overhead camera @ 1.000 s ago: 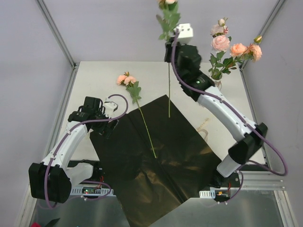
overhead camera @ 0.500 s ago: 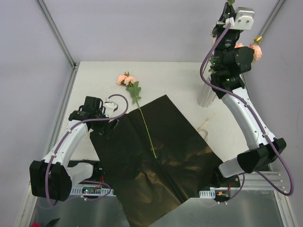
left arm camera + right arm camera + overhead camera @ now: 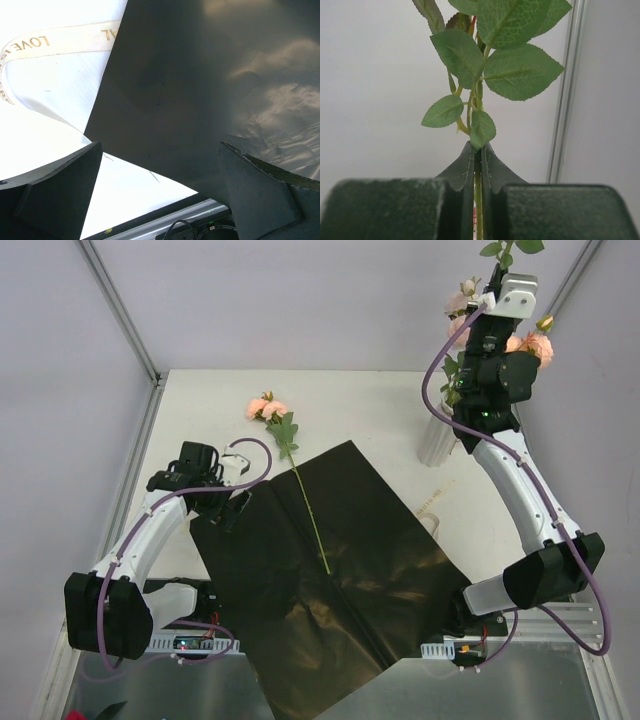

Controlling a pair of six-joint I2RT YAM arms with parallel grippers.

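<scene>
Right tool point(image 3: 478, 152) clenched on leafy stem point(image 3: 479, 95) near vase point(image 3: 437, 440) w/ pink roses point(image 3: 535, 348); left tool point(image 3: 159, 150) released.

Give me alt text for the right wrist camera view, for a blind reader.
The right gripper is shut on a thin green flower stem. Serrated leaves fan out above the dark fingers, against a pale wall and a metal post.

A pink rose point(image 3: 284, 432) lies on the white table point(image 3: 360, 405), its stem running onto the black sheet point(image 3: 340, 580). A white vase point(image 3: 436, 440) holds peach roses point(image 3: 530, 343). A cream ribbon point(image 3: 432, 508) lies beside the sheet.
</scene>
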